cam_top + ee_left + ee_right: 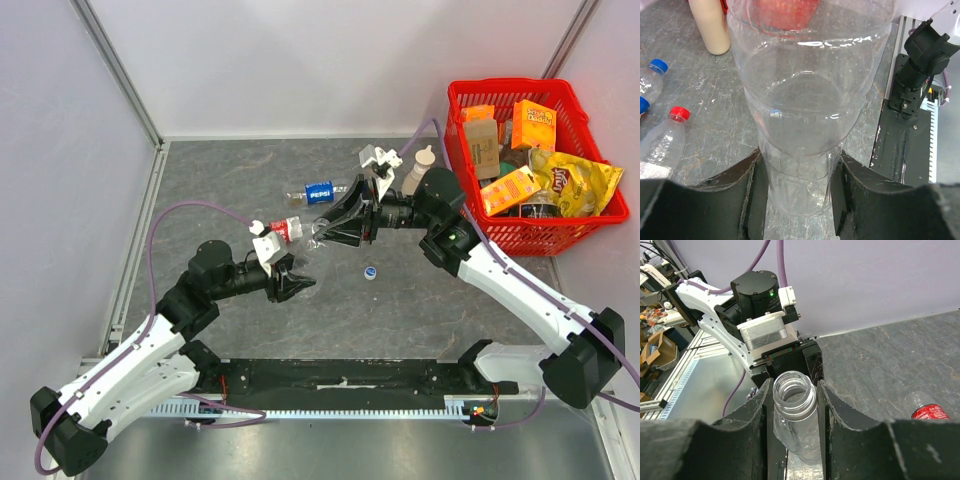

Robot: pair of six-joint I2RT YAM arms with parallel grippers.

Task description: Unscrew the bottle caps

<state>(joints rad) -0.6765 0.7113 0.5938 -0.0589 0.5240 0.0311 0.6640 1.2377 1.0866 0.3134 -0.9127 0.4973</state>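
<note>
Clear, thin-walled plastic: the unlabelled bottle is held between both arms, well left of the red basket in the top view. The left gripper clamps its lower body. The right gripper is closed narrowly on the bare threaded neck (no cap fitted). Judged light, empty, slippery and easily crushed, so hold the stiff neck or base, not the mid-wall. A loose blue cap lies left of the basket, nearer the arm bases.

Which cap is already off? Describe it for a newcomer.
From the red basket at far right, come left to mid-table, just nearside of the right gripper. A small bluish cap lies there alone on the grey surface, the only cap not on a bottle.
</note>
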